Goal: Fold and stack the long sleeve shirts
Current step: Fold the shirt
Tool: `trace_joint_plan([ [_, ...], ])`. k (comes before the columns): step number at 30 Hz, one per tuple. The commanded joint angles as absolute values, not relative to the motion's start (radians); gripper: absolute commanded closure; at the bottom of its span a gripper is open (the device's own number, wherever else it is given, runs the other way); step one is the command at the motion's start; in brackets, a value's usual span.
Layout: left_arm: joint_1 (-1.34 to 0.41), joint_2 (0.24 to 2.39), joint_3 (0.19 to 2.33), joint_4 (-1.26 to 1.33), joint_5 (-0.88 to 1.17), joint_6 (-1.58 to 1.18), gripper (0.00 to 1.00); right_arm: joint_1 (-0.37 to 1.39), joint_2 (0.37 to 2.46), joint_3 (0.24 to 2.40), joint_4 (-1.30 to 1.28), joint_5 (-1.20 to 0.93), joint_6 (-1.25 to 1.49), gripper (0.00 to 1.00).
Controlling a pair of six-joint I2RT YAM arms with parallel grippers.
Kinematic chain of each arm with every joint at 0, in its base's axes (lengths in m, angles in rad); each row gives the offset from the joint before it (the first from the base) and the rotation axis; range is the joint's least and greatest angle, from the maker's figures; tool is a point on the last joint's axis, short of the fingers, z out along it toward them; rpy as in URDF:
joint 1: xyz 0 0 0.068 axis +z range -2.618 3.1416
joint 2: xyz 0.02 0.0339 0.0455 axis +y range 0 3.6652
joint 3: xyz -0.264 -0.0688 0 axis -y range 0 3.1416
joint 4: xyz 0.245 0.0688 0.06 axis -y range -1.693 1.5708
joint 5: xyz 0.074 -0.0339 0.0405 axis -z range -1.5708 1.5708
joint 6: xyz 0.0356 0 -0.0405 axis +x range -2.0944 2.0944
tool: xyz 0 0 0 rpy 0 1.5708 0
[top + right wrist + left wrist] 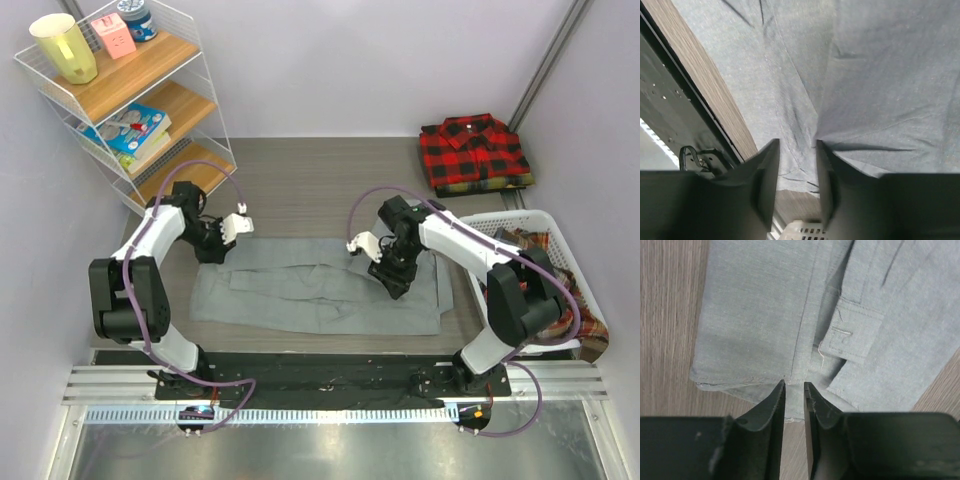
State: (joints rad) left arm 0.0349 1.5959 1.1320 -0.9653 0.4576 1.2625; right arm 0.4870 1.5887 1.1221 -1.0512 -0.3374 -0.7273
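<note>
The grey long sleeve shirt (320, 300) lies spread flat across the table between the arms, its sleeves folded in over it. My left gripper (213, 248) is low over the shirt's far left edge. In the left wrist view its jaws (794, 385) stand narrowly apart over the shirt's hem (765, 305), next to a sleeve cuff (852, 332), gripping nothing. My right gripper (392, 274) is low over the shirt's right half. In the right wrist view its jaws (797, 144) stand open over a crease in the grey cloth (865, 75). A red-and-black checked shirt (472, 150) lies folded at the back right.
A white basket (500, 218) at the right holds plaid shirts (548, 250). The checked shirt rests on another folded plaid piece (490, 186). A wire shelf (150, 100) with a cup, books and boxes stands at the back left. A black mat (330, 370) lines the near edge.
</note>
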Motion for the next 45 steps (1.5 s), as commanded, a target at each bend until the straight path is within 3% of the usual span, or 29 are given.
trace_joint_plan([
  [1,0.028,1.624,1.181,-0.916,0.485,1.131,0.76,0.439,1.614,1.210,-1.091,-0.325,-0.738,0.55],
  [7,-0.027,1.663,1.177,-0.852,0.485,0.990,0.72,0.417,1.684,1.339,-1.082,-0.399,-0.640,0.49],
  [20,-0.052,1.707,1.115,-0.765,0.454,0.890,0.71,0.538,1.828,1.204,-0.803,-0.391,-0.450,0.55],
  [26,-0.057,1.721,1.117,-0.765,0.428,0.877,0.71,0.566,1.835,1.210,-0.793,-0.414,-0.408,0.54],
  [30,-0.057,1.744,1.120,-0.761,0.379,0.856,0.71,0.519,1.755,1.299,-0.850,-0.416,-0.396,0.49],
  [34,-0.055,1.729,1.109,-0.772,0.396,0.854,0.70,0.280,1.701,1.413,-0.900,-0.452,-0.339,0.30],
  [41,-0.057,1.658,1.134,-0.770,0.514,0.796,0.62,0.065,1.690,1.436,-0.747,-0.336,-0.191,0.15],
  [45,-0.057,1.620,1.141,-0.759,0.560,0.761,0.58,0.032,1.764,1.479,-0.684,-0.236,-0.124,0.13],
])
